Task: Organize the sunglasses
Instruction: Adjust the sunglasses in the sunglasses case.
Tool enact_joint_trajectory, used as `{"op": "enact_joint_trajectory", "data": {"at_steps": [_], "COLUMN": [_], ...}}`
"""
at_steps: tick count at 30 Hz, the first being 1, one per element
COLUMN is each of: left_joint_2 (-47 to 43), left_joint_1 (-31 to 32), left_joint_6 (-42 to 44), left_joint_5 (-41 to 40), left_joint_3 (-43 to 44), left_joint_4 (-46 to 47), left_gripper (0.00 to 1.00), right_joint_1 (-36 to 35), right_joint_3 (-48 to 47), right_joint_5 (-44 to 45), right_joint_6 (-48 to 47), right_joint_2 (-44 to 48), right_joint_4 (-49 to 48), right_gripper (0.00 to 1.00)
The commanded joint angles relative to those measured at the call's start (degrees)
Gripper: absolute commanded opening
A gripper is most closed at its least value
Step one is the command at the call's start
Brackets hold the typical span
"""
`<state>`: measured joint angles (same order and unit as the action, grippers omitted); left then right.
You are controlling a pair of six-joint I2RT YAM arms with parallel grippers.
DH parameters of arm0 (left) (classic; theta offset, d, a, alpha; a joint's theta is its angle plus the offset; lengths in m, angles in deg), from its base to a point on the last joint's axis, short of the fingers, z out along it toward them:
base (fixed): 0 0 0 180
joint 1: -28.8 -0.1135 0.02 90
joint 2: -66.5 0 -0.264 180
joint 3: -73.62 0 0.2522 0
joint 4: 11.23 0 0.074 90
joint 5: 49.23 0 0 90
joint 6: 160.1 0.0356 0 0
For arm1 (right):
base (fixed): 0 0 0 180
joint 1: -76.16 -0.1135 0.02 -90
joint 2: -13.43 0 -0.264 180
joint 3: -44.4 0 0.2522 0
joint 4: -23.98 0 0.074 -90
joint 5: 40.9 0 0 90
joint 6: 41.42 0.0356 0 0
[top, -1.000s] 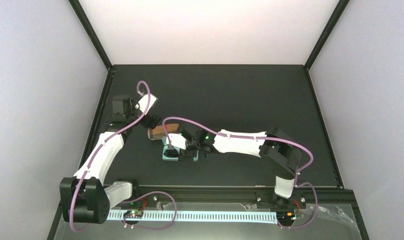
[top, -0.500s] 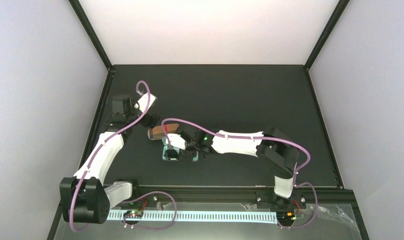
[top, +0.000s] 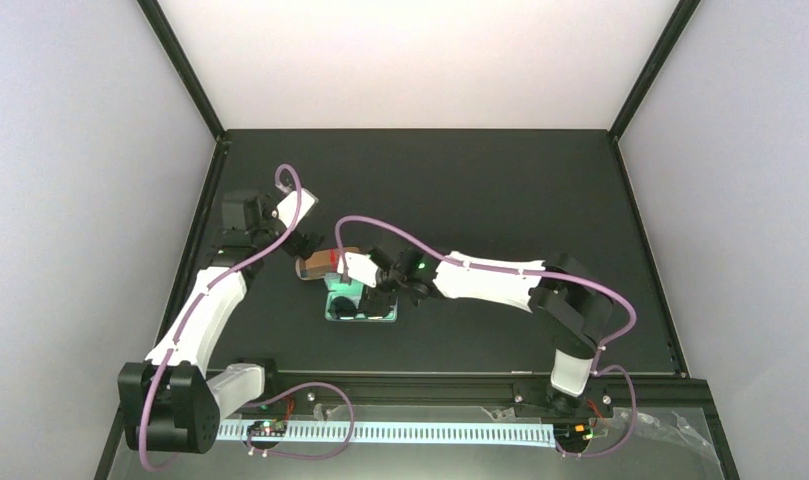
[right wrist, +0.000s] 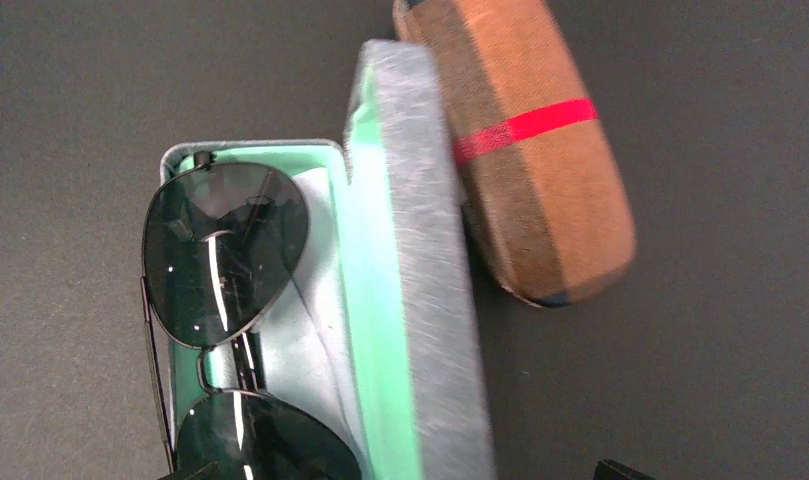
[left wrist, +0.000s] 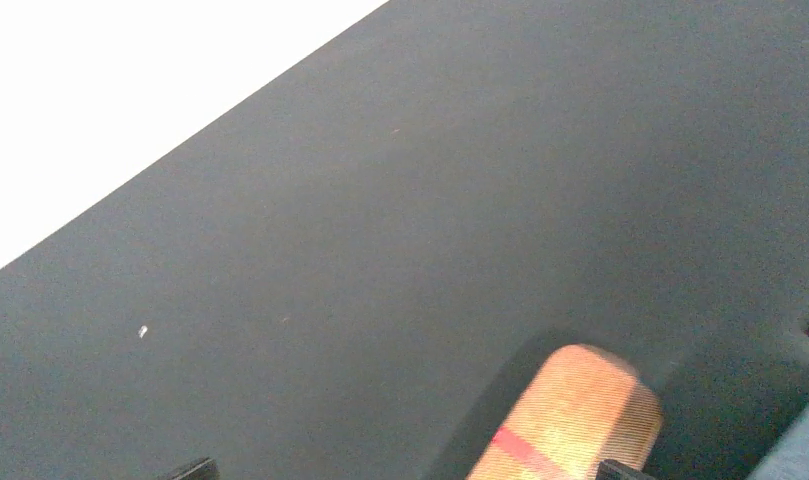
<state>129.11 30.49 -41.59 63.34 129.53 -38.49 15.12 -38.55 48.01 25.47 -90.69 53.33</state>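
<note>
Thin black wire-framed dark-lensed sunglasses (right wrist: 225, 255) lie in the open mint-lined grey case (right wrist: 410, 300). They look light and fragile; I'd hold the bridge. The left jaws and right jaws gape wide, empty.

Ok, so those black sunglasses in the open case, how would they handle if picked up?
Probably light and fragile: the black sunglasses have a thin wire frame that could bend under a hard pinch. The glossy lenses look slippery and easy to scratch. Lying loose in the open case, they'd likely slide rather than roll.
</note>
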Motion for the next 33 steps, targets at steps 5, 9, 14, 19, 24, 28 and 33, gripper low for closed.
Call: {"op": "enact_joint_trajectory", "data": {"at_steps": [5,9,14,19,24,28,33], "left_joint_2": [-3.61,-6.49,-10.62,-13.09,-16.04,-18.18,-19.95], "left_joint_1": [0.94,2.19,8.91,16.37,22.11,24.84,29.25], "left_joint_6": [21.68,32.35,38.88,38.05,35.74,33.54,33.38], "left_joint_5": [21.26,21.92,17.47,11.83,3.83,-0.88,-6.88], "left_joint_3": [0.51,-0.76,-4.89,-8.47,-13.71,-17.70,-21.18], "left_joint_4": [-14.13,-23.10,-26.64,-23.52,-16.51,-10.31,-4.59], "left_gripper": [0.99,0.99,0.99,0.99,0.99,0.99,0.99], "right_joint_1": [7.89,12.52,16.86,17.78,17.88,17.88,17.88], "right_joint_3": [-0.30,0.45,1.86,3.33,3.24,2.96,2.94], "right_joint_5": [-12.08,-13.13,-13.48,-12.77,-12.16,-11.71,-10.31], "right_joint_6": [1.88,2.47,2.74,3.36,3.43,3.31,2.94], "right_joint_2": [9.13,10.22,10.72,10.46,9.31,7.77,5.74], "right_joint_4": [4.36,7.63,9.23,8.91,8.92,9.06,8.84], "right_gripper": [1.00,1.00,1.00,1.00,1.00,1.00,1.00]}}
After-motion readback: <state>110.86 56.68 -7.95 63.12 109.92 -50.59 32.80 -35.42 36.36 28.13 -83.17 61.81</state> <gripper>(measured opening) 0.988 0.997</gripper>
